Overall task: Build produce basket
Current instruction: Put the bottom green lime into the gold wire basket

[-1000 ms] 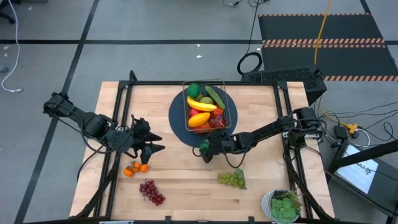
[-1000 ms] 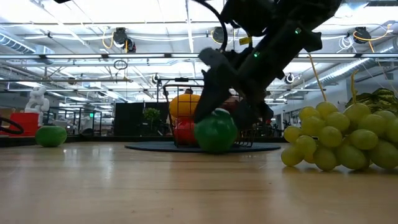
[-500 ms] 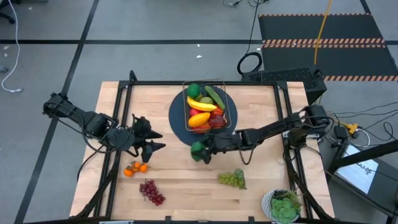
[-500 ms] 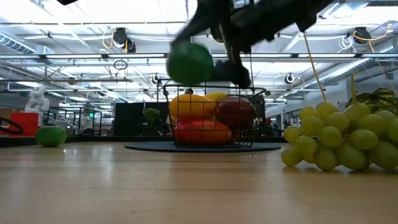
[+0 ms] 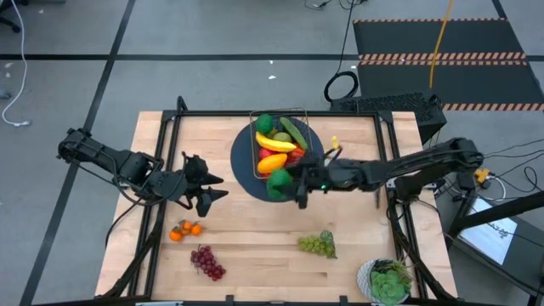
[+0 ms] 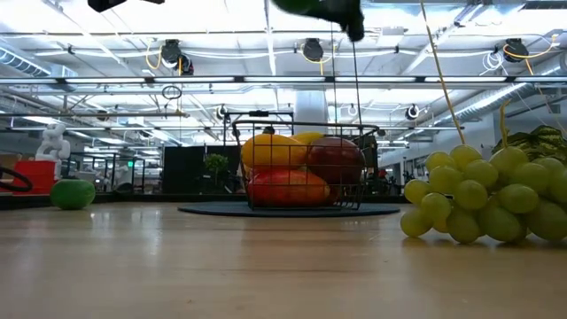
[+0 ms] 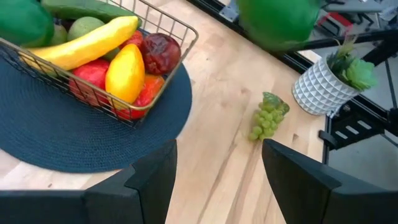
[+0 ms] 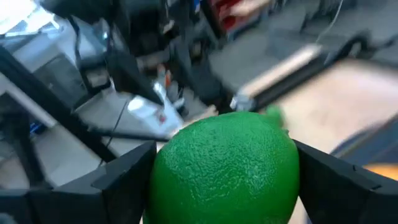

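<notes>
Right claw (image 5: pixel 284 182) of yours is clamped on a round green pebbled lime (image 5: pixel 278 180), lifted clear of the pale wooden surface (image 5: pixel 255 242); in its wrist view the lime (image 8: pixel 225 167) fills the gap between the two dark fingers (image 8: pixel 127 178). Just beyond that claw, close to the lime, you have the small rectangular wire basket (image 5: pixel 308 146) standing on a round dark-blue woven mat (image 5: pixel 242 166). Inside the basket you can see a yellow banana (image 5: pixel 274 142), a dark green cucumber (image 5: pixel 294 130), a yellow-orange mango (image 5: pixel 271 162), red apples (image 5: pixel 296 166) and another green fruit (image 5: pixel 264 123) at the corner farthest from the claw. On the near side of the right claw, well apart, a bunch of pale green grapes (image 5: pixel 317 245) lies on the surface, and farther toward the corner stands a leafy green plant in a white pot (image 5: pixel 387 281).

Your left claw (image 5: pixel 207 187) hovers over the surface well to the side of the mat, its fingers (image 7: pixel 305 180) spread wide with nothing between them. Nearer the front edge from it lie small orange fruits (image 5: pixel 184 229) and, past those, a bunch of dark purple grapes (image 5: pixel 206 262).
</notes>
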Controlling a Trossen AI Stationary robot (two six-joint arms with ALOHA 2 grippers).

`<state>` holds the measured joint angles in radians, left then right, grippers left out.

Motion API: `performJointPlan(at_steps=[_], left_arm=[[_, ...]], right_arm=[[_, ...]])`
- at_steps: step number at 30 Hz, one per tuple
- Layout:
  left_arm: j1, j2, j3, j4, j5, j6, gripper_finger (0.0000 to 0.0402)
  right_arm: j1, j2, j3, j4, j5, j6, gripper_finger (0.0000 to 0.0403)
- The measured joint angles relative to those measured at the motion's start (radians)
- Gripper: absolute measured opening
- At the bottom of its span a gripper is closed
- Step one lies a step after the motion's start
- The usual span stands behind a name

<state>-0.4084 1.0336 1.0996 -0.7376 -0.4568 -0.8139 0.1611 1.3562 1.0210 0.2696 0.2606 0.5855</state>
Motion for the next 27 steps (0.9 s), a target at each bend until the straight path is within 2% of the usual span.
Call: performJointPlan(at_steps=[8, 12, 23, 27], left_arm=[[0.04, 0.0, 0.0, -0.002, -0.001, 0.0, 0.0234], [0.06, 0.0, 0.0, -0.002, -0.002, 0.0, 0.0234], [0.118, 0.0, 0.0, -0.002, -0.003, 0.025, 0.0234], [0.133, 0.0, 0.0, -0.002, -0.004, 0.047, 0.0234]], right_arm=[[-0.063, -0.183, 0.0, -0.02, 0.097, -0.354, 0.0329], [-0.102, -0.242, 0.0, -0.02, 0.137, -0.46, 0.0329], [-0.13, -0.315, 0.0, -0.02, 0.137, -0.86, 0.0329], [-0.129, -0.314, 0.0, -0.022, 0.135, -0.942, 0.0329]])
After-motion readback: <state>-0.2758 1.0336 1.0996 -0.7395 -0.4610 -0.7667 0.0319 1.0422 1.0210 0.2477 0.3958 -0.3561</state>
